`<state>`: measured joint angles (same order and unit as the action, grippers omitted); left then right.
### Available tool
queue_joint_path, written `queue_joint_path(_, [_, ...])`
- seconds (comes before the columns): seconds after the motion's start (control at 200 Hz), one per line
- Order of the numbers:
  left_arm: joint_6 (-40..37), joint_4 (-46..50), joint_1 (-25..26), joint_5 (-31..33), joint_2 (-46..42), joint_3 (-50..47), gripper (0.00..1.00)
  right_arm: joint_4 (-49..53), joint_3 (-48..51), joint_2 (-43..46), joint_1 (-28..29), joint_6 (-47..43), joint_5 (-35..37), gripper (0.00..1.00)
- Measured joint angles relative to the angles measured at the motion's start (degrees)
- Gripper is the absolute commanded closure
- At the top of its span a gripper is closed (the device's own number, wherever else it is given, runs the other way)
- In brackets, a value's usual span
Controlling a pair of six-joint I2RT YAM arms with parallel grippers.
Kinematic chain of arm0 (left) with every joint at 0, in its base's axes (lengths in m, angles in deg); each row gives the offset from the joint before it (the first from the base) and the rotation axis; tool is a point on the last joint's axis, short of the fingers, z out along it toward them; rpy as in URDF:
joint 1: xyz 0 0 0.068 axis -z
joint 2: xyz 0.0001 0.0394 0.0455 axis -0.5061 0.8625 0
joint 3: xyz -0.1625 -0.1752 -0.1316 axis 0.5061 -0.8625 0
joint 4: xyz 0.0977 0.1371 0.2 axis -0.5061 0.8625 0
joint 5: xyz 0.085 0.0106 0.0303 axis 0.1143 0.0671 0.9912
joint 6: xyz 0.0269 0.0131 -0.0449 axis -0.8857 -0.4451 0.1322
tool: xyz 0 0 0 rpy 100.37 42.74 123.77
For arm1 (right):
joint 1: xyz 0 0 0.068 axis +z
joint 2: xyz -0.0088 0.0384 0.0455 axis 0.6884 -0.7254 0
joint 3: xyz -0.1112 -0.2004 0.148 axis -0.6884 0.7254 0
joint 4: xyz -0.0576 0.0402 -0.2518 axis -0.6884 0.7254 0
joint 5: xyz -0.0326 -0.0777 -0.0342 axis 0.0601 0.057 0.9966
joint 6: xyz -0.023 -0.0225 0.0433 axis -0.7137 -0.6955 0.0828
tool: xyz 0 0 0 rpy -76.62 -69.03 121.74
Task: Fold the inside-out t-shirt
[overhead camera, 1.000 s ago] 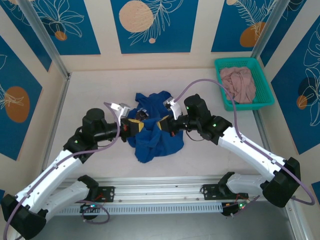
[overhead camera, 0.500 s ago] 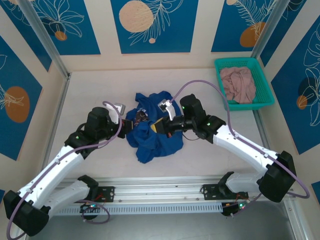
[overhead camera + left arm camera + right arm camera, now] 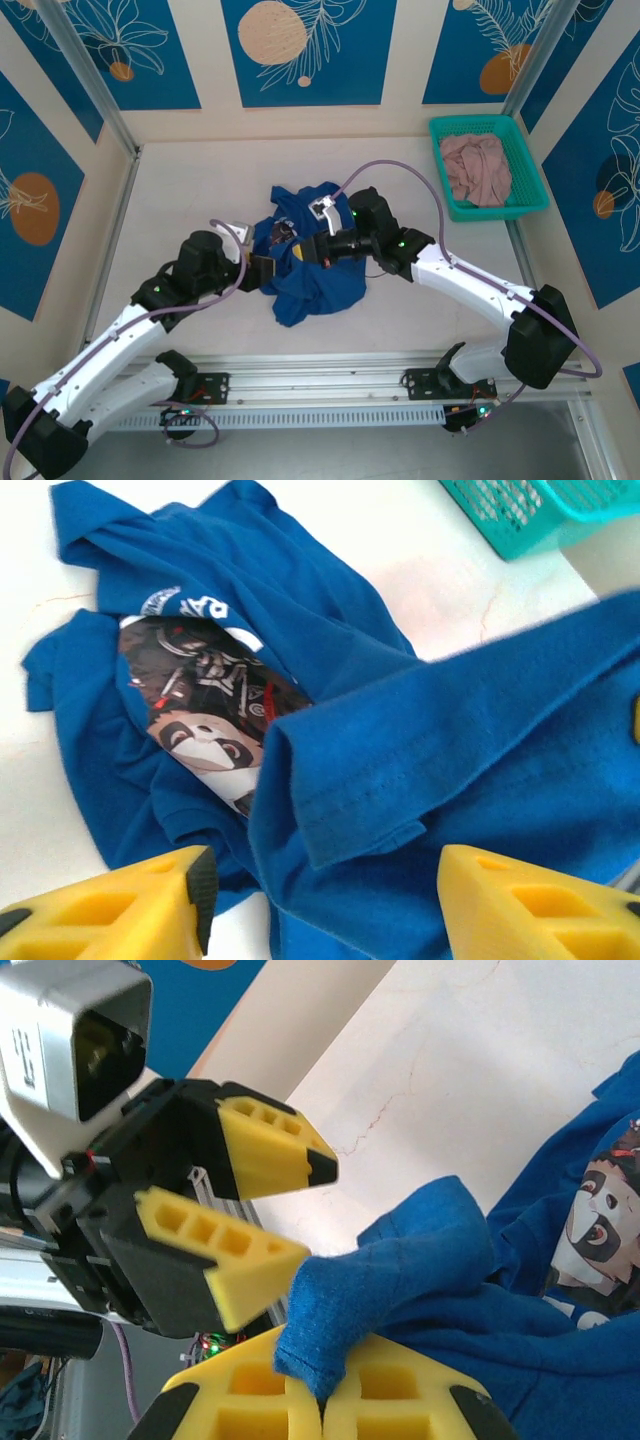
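Shirt: we see the t-shirt (image 3: pixel 305 270) lying crumpled in the middle of the table (image 3: pixel 180 180), with part of its print showing.
Edges: one stitched hem runs across the left wrist view; the table is bare on all sides of the heap.
Basket: the green basket (image 3: pixel 530 200) with a pink garment (image 3: pixel 477 168) stands well apart, at the far right corner.
Left gripper (image 3: pixel 316 1210): jaws wide, nothing between them, just beside the pinched fold.
Right gripper (image 3: pixel 322 1405): closed on a fold of the t-shirt.
Change: a second ago the left gripper was closed at the cloth; now it has let go, and the right gripper is nearer to it.
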<state>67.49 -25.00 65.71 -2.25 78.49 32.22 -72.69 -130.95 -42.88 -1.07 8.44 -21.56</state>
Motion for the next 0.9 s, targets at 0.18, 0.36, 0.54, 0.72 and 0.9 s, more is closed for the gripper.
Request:
queue_joint_path(0.18, [-1.2, -2.1, 2.5, 0.8, 3.8, 0.0, 0.3, -0.6, -0.6, 0.0, 0.0, 0.0, 0.0, 1.0])
queue_joint_path(0.36, [-1.2, -3.9, 2.6, 4.5, 9.3, 0.8, 0.34, -0.9, -0.6, 0.0, 0.0, 0.0, -0.2, 1.0])
queue_joint_path(0.54, [-0.8, -5.9, 2.4, 7.4, 11.6, 1.3, 0.46, -0.6, -0.6, 0.1, 0.2, -0.5, 0.0, 1.0])
queue_joint_path(0.72, [-0.6, -7.5, 1.1, 7.5, 11.6, 1.7, 0.61, 1.0, -0.3, 1.1, 0.2, -1.7, 0.9, 1.0])
queue_joint_path(0.9, [0.7, -7.6, -1.1, 7.5, 11.6, 1.7, 0.88, 2.5, -0.3, 2.1, 0.2, -3.3, 2.0, 1.0])
